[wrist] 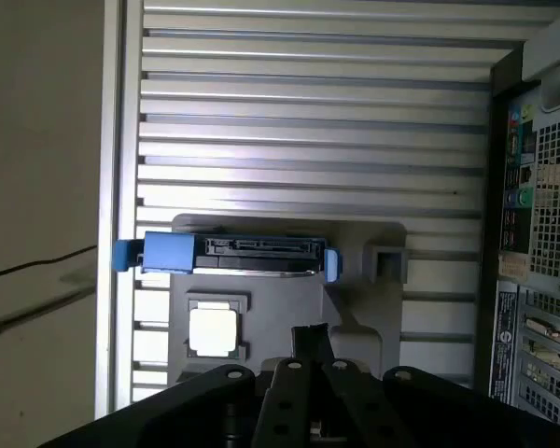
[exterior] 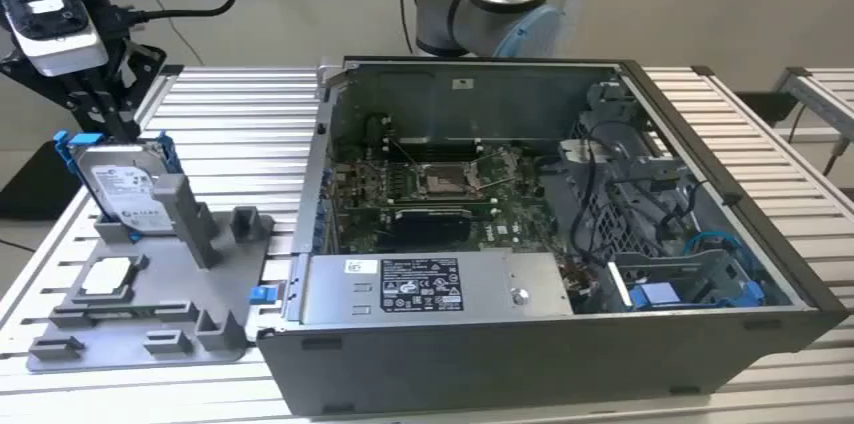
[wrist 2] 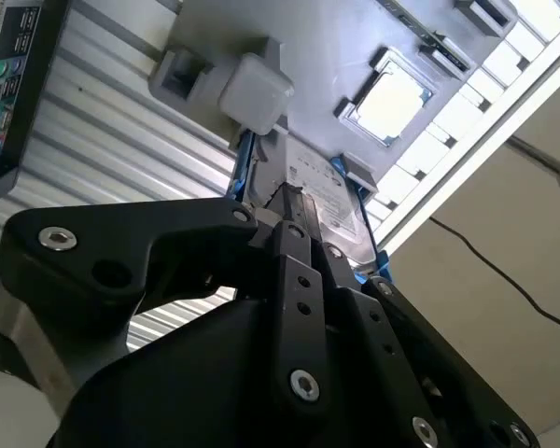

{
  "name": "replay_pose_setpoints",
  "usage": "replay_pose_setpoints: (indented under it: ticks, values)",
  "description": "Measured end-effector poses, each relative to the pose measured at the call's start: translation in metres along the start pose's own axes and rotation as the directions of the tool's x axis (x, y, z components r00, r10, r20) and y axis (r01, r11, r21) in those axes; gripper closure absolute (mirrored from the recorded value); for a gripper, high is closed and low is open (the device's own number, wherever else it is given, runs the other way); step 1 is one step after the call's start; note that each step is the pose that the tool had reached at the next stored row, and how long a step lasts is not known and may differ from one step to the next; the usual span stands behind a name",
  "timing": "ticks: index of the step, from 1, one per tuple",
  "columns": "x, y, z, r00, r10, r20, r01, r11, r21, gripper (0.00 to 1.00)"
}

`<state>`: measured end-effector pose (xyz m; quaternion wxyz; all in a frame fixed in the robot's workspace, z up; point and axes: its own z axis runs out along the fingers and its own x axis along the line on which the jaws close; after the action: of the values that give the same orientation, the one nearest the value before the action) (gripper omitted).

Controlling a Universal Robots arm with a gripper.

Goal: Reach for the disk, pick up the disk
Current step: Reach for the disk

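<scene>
The disk (exterior: pixel 127 184) stands on its thin edge in a grey stand (exterior: pixel 147 329) on the table (exterior: pixel 240 134), beside the open computer box (exterior: pixel 534 344). The tool (exterior: pixel 118 119) hangs just above the disk's top edge. Its two fingers look pressed together with nothing held, so the disk is not gripped yet. To do this well, I think the fingers must open wider than the disk's thin side, with one finger for each flat face. The tool should come straight down on the middle of the top edge, between the blue rails (exterior: pixel 74 149) — a crooked grab could tip the disk or bump the grey post (exterior: pixel 187 224) beside it. The little square chip (exterior: pixel 107 279) lies flat nearby — best left alone.
</scene>
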<state>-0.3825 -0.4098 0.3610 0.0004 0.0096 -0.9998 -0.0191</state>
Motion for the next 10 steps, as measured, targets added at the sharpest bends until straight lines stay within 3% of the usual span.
replay_pose_setpoints:
  ticks: [6, 10]
  values:
    - [0.0002, 0.0008, 0.0, 1.0, 0.0, 0.0, 0.0, 1.0, 0.0, 1.0]
    - [0.0029, 0.0078, 0.0005, 1.0, 0.0, -0.0001, 0.0, 1.0, 0.0001, 1.0]
